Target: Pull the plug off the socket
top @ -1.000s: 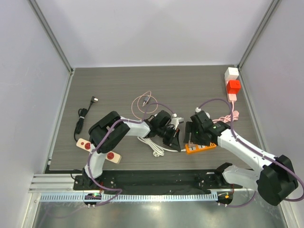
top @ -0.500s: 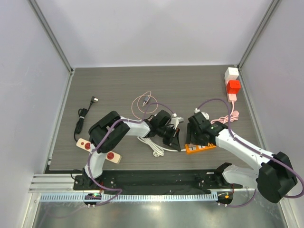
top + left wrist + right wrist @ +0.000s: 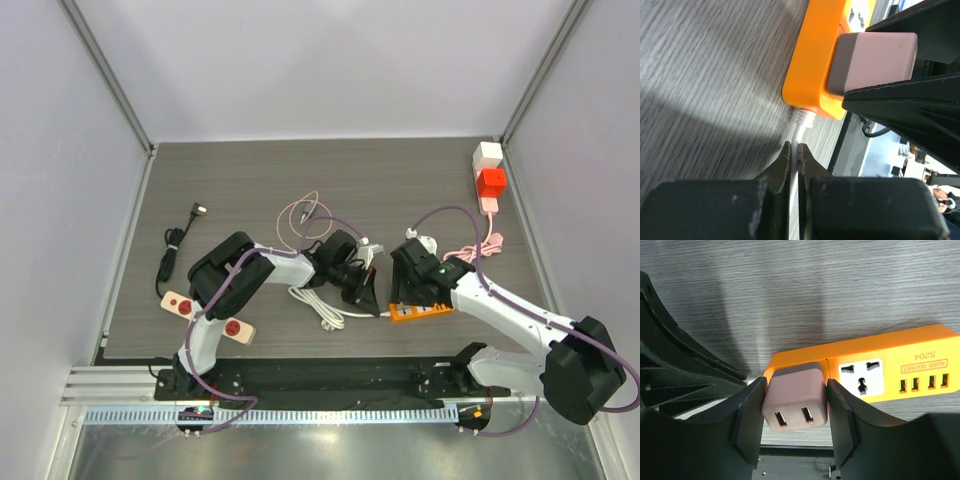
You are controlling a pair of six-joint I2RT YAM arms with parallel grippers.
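Observation:
An orange power strip (image 3: 424,312) lies on the table near the front; it shows in the right wrist view (image 3: 880,365) and in the left wrist view (image 3: 815,55). A pink USB charger plug (image 3: 796,399) sits in its end socket, also seen in the left wrist view (image 3: 875,60). My right gripper (image 3: 796,407) is shut on the plug, one finger on each side. My left gripper (image 3: 794,152) is shut on the strip's white cord (image 3: 799,132), right beside the strip's end.
A white cord (image 3: 318,305) coils left of the strip. A thin pink cable (image 3: 300,212) loops behind it. A black cable (image 3: 172,255) lies at the far left, two beige and red pieces (image 3: 205,315) at the front left, red and white blocks (image 3: 489,180) at the back right.
My right gripper has closed further over the end of the power strip. The left gripper has stayed in place on the cord.

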